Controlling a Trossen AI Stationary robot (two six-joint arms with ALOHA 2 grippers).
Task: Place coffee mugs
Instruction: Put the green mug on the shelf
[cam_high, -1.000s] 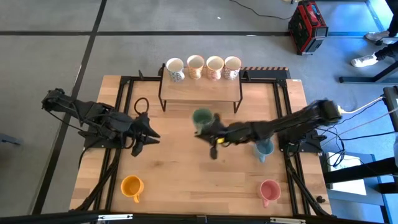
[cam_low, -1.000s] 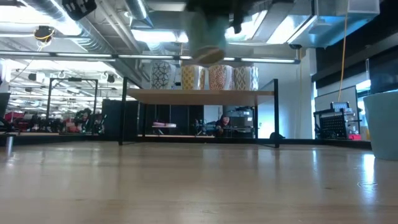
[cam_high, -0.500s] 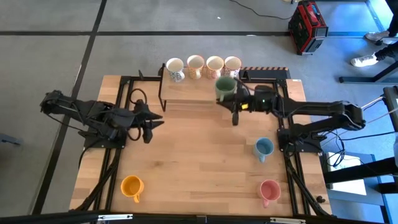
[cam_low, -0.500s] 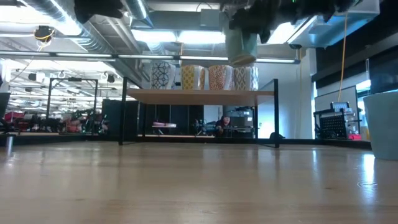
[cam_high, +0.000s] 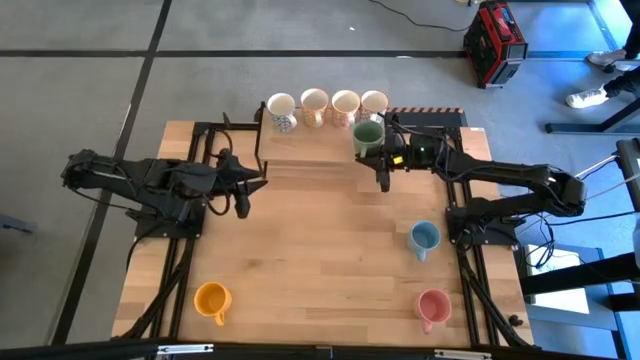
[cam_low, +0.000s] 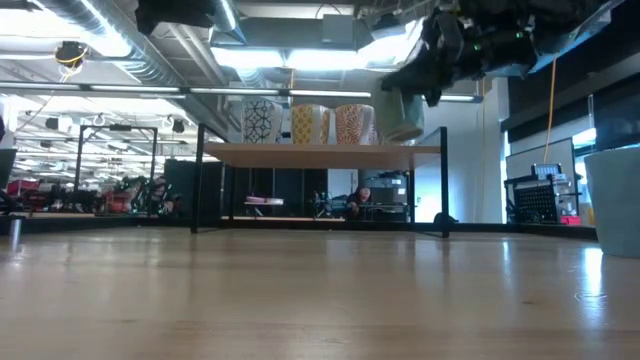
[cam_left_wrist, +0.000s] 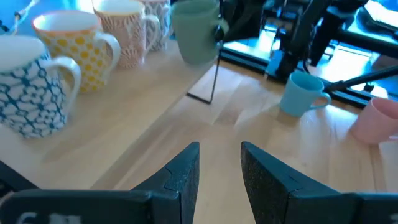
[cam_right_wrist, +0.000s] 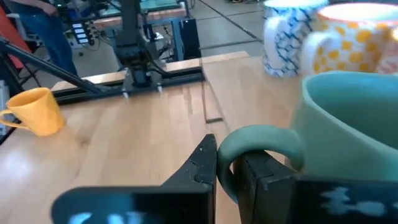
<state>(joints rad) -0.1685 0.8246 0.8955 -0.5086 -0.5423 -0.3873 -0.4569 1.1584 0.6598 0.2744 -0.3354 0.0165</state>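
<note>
1. High view: the right gripper (cam_high: 384, 160) has its jaws clamped on the handle of the green mug (cam_high: 367, 138), held above the shelf (cam_high: 320, 146) beside four patterned mugs (cam_high: 328, 106), likely to continue the row.
2. The left gripper (cam_high: 243, 187) waits beside the shelf, jaws slightly apart, holding nothing.

Four patterned mugs on shelf (cam_high: 322, 146): blue-on-white mug (cam_left_wrist: 31, 84), yellow-dotted mug (cam_left_wrist: 74, 50), pink-orange patterned mug, grey-blue patterned mug. Plain green mug (cam_high: 367, 137) at shelf's right end. Beyond shelf: orange mug (cam_high: 212, 299), light blue mug (cam_high: 424, 238), pink mug (cam_high: 433, 307).
</note>
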